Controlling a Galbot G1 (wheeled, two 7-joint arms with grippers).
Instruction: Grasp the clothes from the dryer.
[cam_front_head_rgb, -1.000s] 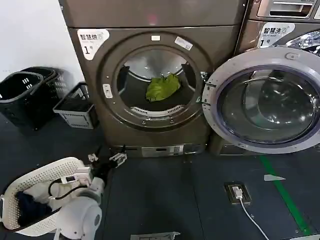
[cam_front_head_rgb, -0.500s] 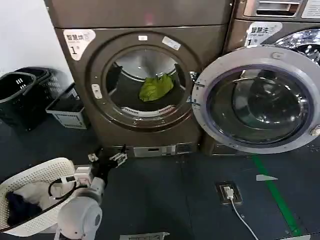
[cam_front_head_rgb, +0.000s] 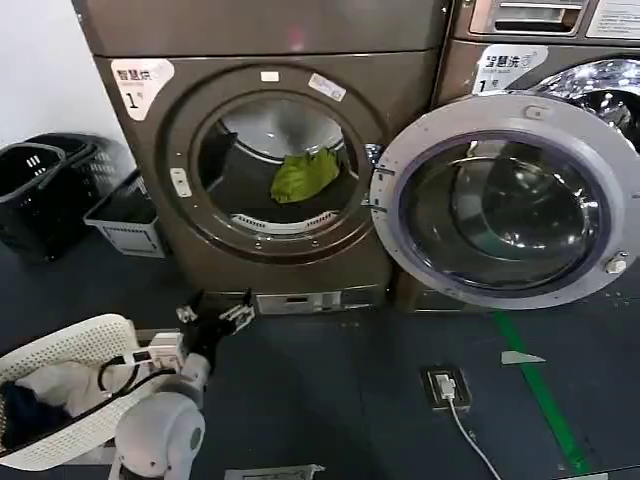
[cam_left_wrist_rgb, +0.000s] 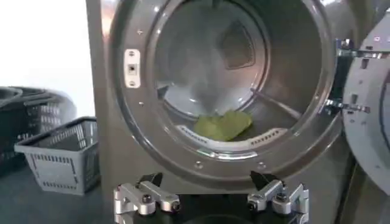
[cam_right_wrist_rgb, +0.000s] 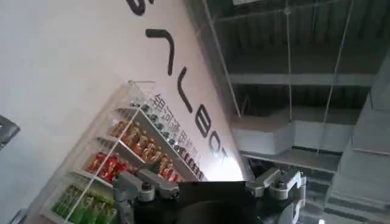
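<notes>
Far back on the floor of the drum, the clothes (cam_front_head_rgb: 303, 175) lay bunched inside the dryer (cam_front_head_rgb: 270, 150), well beyond the left gripper (cam_front_head_rgb: 215, 317), which hung low in front of the machine's base panel with its fingers (cam_left_wrist_rgb: 143, 198) spread wide and holding nothing. Beside the round opening the glass door (cam_front_head_rgb: 500, 200) stood swung open to the right, a grey basket (cam_front_head_rgb: 125, 215) and black bins (cam_front_head_rgb: 40, 190) sat on the floor to the left, and a white basket (cam_front_head_rgb: 70, 350) lay near the robot. Up high, the right gripper (cam_right_wrist_rgb: 210, 185) pointed toward a wall with shelves, fingers apart and empty.
</notes>
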